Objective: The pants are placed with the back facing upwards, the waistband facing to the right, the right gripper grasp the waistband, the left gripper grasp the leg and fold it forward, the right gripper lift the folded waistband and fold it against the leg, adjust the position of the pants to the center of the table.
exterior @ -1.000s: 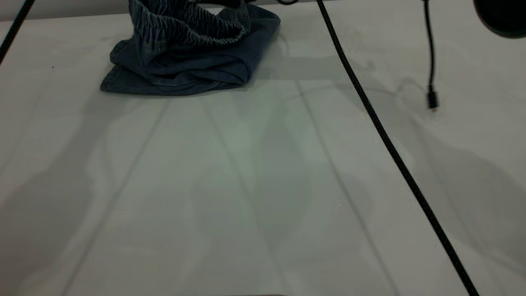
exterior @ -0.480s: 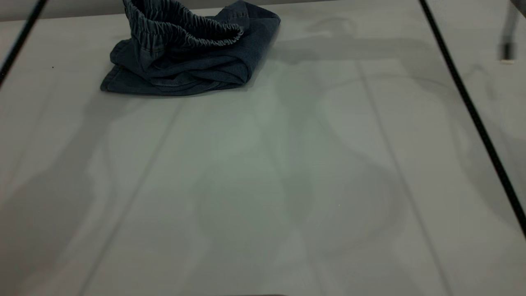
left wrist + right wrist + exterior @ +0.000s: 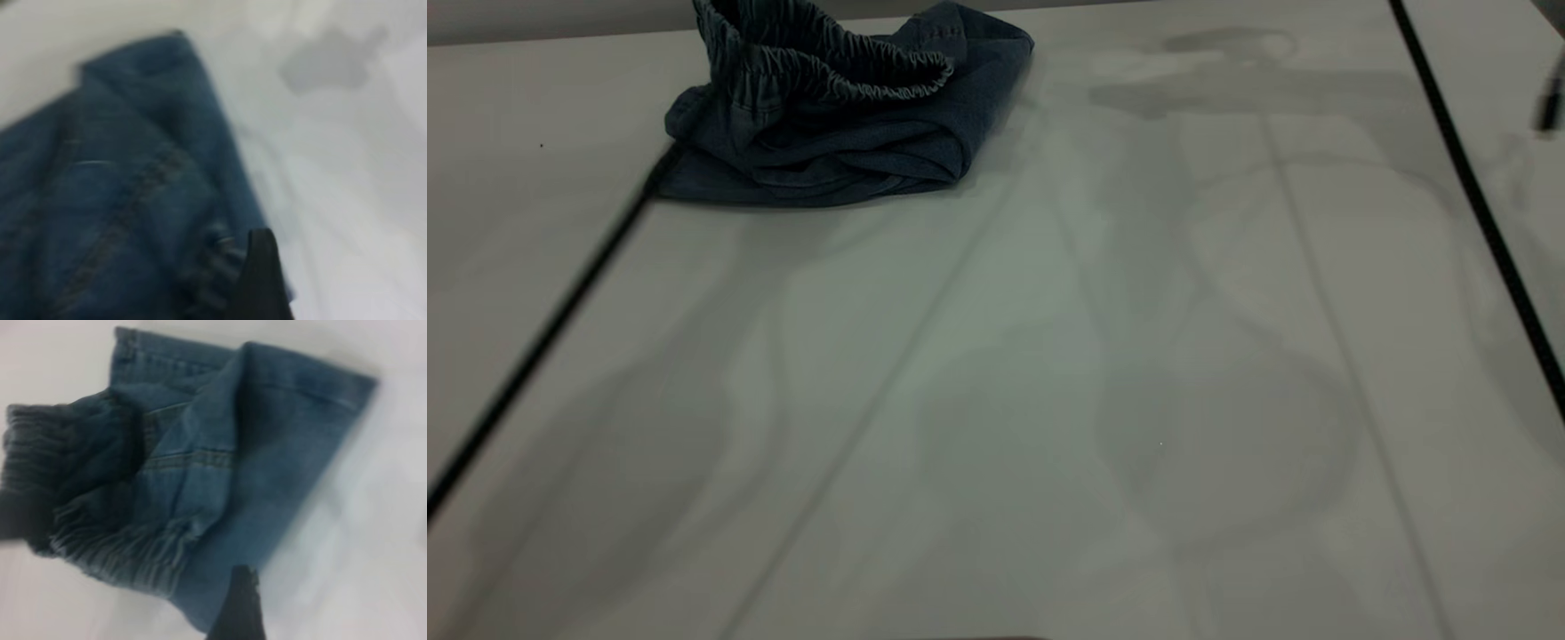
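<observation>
Black cable point(image 3: 543, 338) now crosses the near-left table point(image 3: 1049, 400); the right-side cable point(image 3: 1485, 222) has shifted right. Pants point(image 3: 836, 116) lie folded at far left, waistband point(image 3: 827, 62) bunched upright, unmoved. Neither gripper holds cloth; jaw opening cannot be told. Centring appears to remain.

robot lab: bare white table point(image 3: 1049, 400) w/ black arm cables point(image 3: 1476, 204).

Dark blue denim pants point(image 3: 845, 133) with a ribbed, gathered waistband point(image 3: 827, 67) on a pale grey-white table point(image 3: 1049, 400).
</observation>
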`<state>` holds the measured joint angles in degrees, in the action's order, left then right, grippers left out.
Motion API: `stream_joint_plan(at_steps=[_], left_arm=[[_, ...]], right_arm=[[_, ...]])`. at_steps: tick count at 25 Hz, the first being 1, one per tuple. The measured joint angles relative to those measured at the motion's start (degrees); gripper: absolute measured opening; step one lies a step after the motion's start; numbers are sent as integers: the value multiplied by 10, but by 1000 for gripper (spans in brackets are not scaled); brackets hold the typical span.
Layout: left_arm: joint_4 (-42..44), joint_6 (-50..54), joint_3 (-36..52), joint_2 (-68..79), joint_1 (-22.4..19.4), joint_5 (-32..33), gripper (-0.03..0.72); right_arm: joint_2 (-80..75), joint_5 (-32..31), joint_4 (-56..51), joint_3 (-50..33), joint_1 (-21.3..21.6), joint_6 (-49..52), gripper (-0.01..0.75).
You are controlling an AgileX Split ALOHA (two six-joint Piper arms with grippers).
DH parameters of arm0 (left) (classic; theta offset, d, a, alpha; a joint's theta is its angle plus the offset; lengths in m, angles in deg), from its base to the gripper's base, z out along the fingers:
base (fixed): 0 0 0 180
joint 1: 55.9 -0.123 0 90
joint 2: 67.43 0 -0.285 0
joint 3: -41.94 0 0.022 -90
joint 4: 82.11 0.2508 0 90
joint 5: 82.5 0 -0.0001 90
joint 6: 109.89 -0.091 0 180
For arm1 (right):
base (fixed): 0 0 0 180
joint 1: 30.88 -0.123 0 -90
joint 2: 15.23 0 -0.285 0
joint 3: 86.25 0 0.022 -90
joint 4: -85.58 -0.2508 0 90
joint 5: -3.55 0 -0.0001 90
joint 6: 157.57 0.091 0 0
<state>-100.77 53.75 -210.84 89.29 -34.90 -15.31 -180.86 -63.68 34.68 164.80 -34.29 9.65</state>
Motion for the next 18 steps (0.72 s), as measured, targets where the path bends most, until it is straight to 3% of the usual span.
stream_joint_plan(at_steps=[6, 18], left_arm=[[19, 32, 35, 20, 32, 0, 557], [48, 44, 127, 20, 33, 0, 557]], right_arm=[[0, 0, 9, 0, 21, 8, 575], [0, 4, 13, 0, 22, 8, 575]])
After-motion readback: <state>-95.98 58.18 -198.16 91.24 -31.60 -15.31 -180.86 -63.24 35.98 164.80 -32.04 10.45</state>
